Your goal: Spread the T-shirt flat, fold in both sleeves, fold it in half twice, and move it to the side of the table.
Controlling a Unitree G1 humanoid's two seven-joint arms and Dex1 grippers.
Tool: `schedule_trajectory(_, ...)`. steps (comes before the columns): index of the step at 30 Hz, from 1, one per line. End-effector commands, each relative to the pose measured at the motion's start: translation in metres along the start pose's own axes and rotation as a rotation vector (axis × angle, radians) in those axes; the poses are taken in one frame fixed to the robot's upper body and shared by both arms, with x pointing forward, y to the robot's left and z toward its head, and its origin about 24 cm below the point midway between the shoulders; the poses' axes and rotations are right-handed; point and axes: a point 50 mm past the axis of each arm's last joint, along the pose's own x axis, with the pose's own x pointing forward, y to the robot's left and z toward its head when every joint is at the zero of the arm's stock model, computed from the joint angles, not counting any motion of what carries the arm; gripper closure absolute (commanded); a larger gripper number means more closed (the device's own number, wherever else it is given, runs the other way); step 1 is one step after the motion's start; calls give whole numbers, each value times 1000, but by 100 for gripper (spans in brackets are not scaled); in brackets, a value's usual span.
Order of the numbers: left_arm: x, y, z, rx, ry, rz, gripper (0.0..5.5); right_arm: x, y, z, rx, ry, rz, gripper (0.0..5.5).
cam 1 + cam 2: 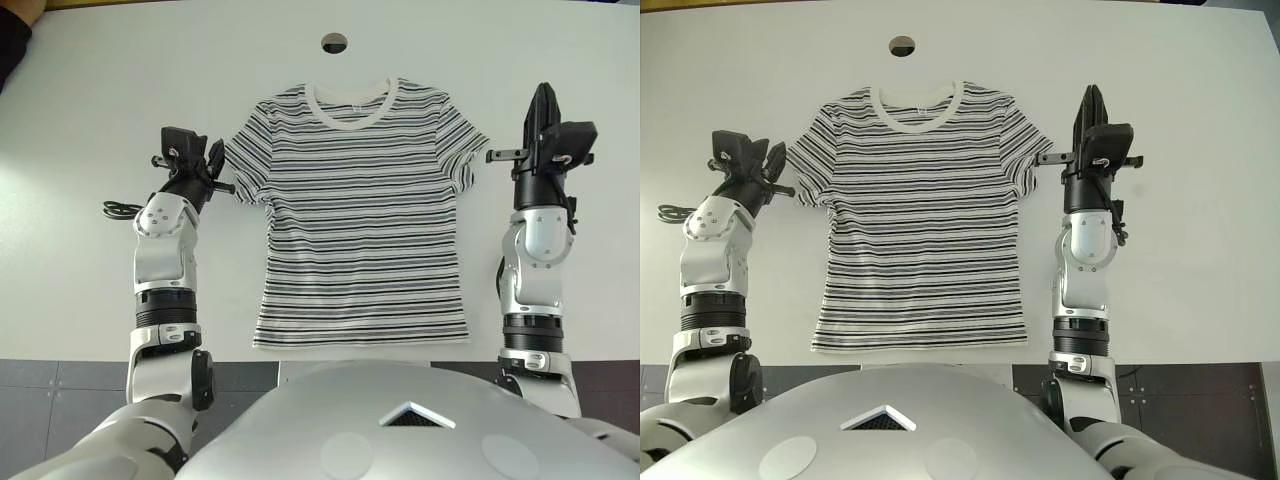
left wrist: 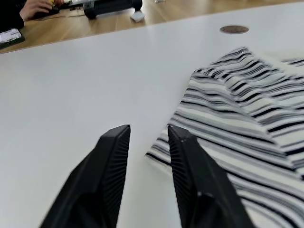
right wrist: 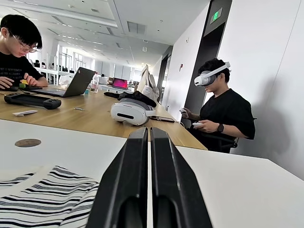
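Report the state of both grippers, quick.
Left gripper: open, at the T-shirt sleeve hem, holding nothing.
Right gripper: shut, empty, beside the other sleeve.

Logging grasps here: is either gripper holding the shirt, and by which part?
Nothing is held. The left gripper is open beside a sleeve of the shirt; the right gripper is shut, empty.
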Motion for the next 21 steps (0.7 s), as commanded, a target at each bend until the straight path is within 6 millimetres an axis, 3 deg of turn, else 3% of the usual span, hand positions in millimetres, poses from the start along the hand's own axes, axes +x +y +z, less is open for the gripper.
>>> schedule_trajectory(1,7,-4,1,41,78,-30,337,0,4,4,-2,0,5,540)
schedule_trajectory(3,9,-6,0,34,120,-43,316,-1,6,5,-5,-2,7,540)
schedule_trajectory(11,18,-12,-10,-96,304,-108,316,-6,14,12,-15,-10,30,540)
schedule_trajectory(21,15,-4,-11,-144,332,-86,484,-4,16,22,10,-53,16,540)
